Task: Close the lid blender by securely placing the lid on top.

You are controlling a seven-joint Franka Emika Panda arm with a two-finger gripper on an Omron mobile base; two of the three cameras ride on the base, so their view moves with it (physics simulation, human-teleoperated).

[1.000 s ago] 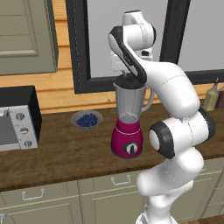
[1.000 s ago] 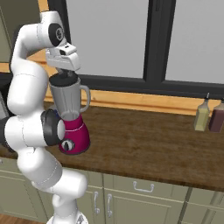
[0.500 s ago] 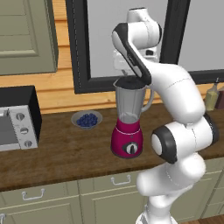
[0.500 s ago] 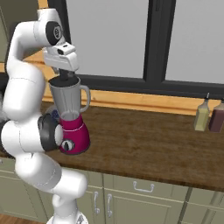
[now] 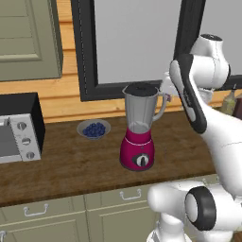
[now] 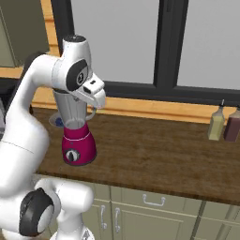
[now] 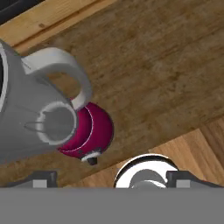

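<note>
Fingers (image 7: 111,178) are spread wide and hold nothing, seen at the bottom edge of the hand view beside the jar's handle. Nearby, the blender (image 5: 138,128) stands upright on the counter (image 5: 71,165), and the black lid (image 5: 140,88) is seen resting across its rim. Whether the lid is pressed fully home cannot be told; if merely laid on, it might be knocked askew by the nearby arm. Farther back, a bowl of blueberries (image 5: 93,129) sits untouched.

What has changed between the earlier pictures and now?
The gripper has let go of the lid, opened, and swung away from the jar top toward the robot's right. The lid sits on the blender. The blender, the blueberry bowl and the bottles stayed in place.
</note>
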